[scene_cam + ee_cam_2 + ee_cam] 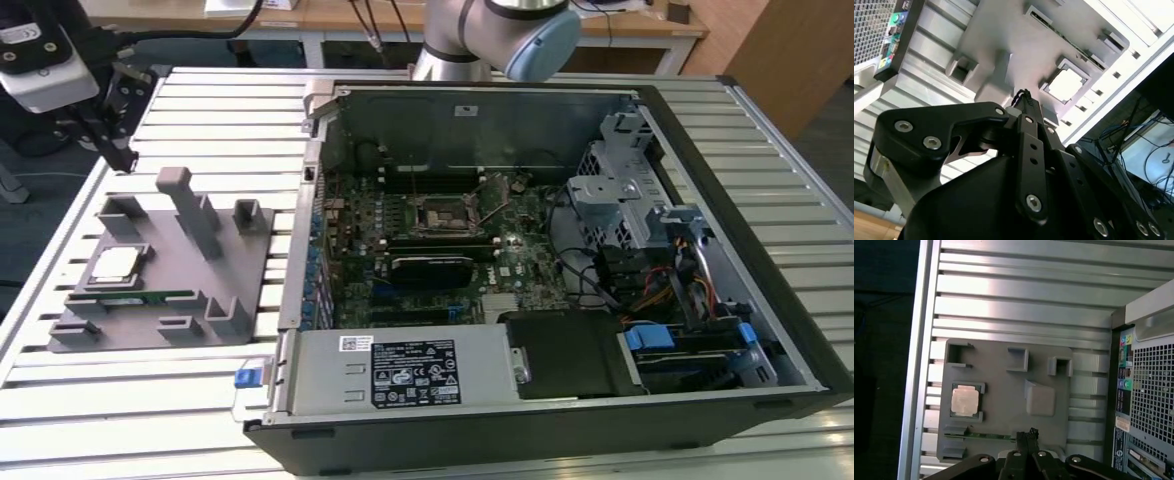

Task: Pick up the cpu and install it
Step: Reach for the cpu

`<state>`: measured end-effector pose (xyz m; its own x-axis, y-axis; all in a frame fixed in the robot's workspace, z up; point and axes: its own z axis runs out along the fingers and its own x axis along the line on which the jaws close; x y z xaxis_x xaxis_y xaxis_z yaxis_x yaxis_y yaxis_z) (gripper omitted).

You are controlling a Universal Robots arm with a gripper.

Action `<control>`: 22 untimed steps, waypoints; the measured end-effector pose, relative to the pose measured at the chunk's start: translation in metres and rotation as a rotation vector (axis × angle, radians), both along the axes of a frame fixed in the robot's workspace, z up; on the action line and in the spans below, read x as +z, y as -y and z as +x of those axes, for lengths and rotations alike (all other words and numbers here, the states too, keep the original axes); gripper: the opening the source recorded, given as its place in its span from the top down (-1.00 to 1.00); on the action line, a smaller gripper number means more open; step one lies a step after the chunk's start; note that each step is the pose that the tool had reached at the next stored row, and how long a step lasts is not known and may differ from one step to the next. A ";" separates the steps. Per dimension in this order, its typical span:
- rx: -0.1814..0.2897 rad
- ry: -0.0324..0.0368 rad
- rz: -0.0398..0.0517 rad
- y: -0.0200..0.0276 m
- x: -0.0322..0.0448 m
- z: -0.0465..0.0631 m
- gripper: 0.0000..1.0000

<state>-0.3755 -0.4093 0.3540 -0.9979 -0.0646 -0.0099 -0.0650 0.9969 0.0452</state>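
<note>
- Exterior view placed the gripper (pixel 126 160) high over the slatted metal desk (pixel 214 100), at the far end of a grey holder (pixel 174 270) and not touching it.
- In both wrist views the gripper (pixel 1023 95) (pixel 1027 433) had its two black fingers drawn together at the tips, with nothing between them.
- The cpu (pixel 115 264), a flat square with a shiny silver top, lay flat in a square recess of the holder, below the gripper and well apart from its tips.
- In the first wrist view the cpu (pixel 965 401) sat in its recess at one edge of the holder (pixel 999 385), off to one side of the gripper's line rather than straight under it.
- In the second wrist view the cpu (pixel 1064 84) showed as a bright square just past the gripper's tips, on the holder (pixel 999 35) beneath.
- A long green memory stick (pixel 140 296) (pixel 989 436) lay in a slot of the holder just beside the cpu, likewise below the gripper.
- A tall grey post (pixel 187 205) (pixel 1040 399) stood upright on the holder, between the cpu and the computer case.
- The open computer case (pixel 747 200) lay on the desk, well apart from the gripper toward the exterior view's right, with a black-framed socket (pixel 441 213) on its board.
- The arm (pixel 494 30) stood behind the case.
</note>
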 end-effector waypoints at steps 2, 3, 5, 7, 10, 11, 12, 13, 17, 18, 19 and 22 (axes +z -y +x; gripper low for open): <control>0.001 -0.0024 -0.0002 0.0000 -0.0034 -0.005 0.79; 0.001 -0.0038 -0.0003 0.0000 -0.0050 -0.007 0.79; 0.001 -0.0056 -0.0003 0.0000 -0.0086 -0.011 0.79; 0.001 -0.0077 -0.0005 0.0000 -0.0119 -0.015 0.79; 0.001 -0.0100 -0.0008 0.0000 -0.0169 -0.020 0.79; 0.001 -0.0105 -0.0008 0.0000 -0.0185 -0.022 0.79; 0.001 -0.0105 -0.0008 0.0000 -0.0200 -0.024 0.79; 0.001 -0.0104 -0.0007 0.0000 -0.0214 -0.027 0.79; 0.001 -0.0104 -0.0006 0.0000 -0.0250 -0.038 0.79; 0.001 -0.0105 -0.0007 0.0000 -0.0254 -0.041 0.79; 0.001 -0.0105 -0.0007 -0.0001 -0.0257 -0.044 0.79; 0.001 -0.0105 -0.0007 -0.0001 -0.0263 -0.052 0.79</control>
<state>-0.4270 -0.4093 0.3278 -0.9978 -0.0658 0.0006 -0.0657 0.9968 0.0452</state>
